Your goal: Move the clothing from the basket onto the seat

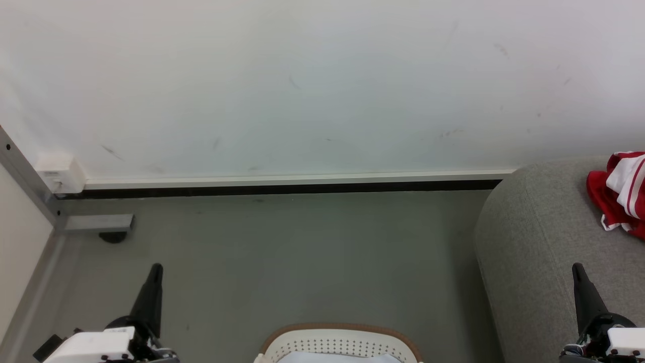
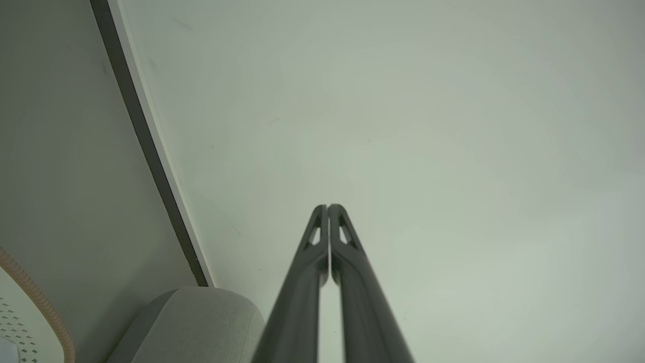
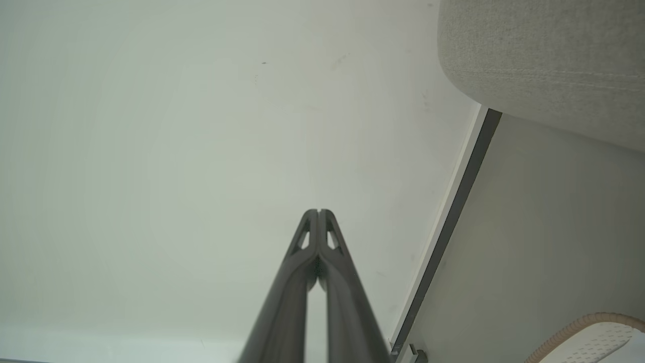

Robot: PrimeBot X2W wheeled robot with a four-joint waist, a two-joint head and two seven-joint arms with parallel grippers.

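Left gripper (image 1: 155,268), two long dark fingers: low at the lower left of the head view, seen against the flat grey floor (image 1: 302,252). Fingers pressed together tip to tip, nothing between them. In the left wrist view the tips meet and point at the pale off-white wall (image 1: 302,91).

Right gripper (image 1: 577,267): lower right of the head view, seen against the large light grey woven-fabric seat (image 1: 534,242) with rounded corners. Fully closed as well, and empty. In the right wrist view the tips touch.

Oval cream-white perforated plastic basket (image 1: 342,328) with a brown rim: on the floor at bottom centre, between the two grippers. Only its far rim and a strip of wall are in frame. Something pale lies inside at the frame edge; cannot tell what.

Bright red fabric garment (image 1: 622,191) with white stripes: crumpled on top of the seat at the right edge, partly cut off. It is well apart from the basket and from both grippers.

The seat stands right of the basket, its far corner close to the white skirting strip (image 1: 292,179) at the wall's foot.
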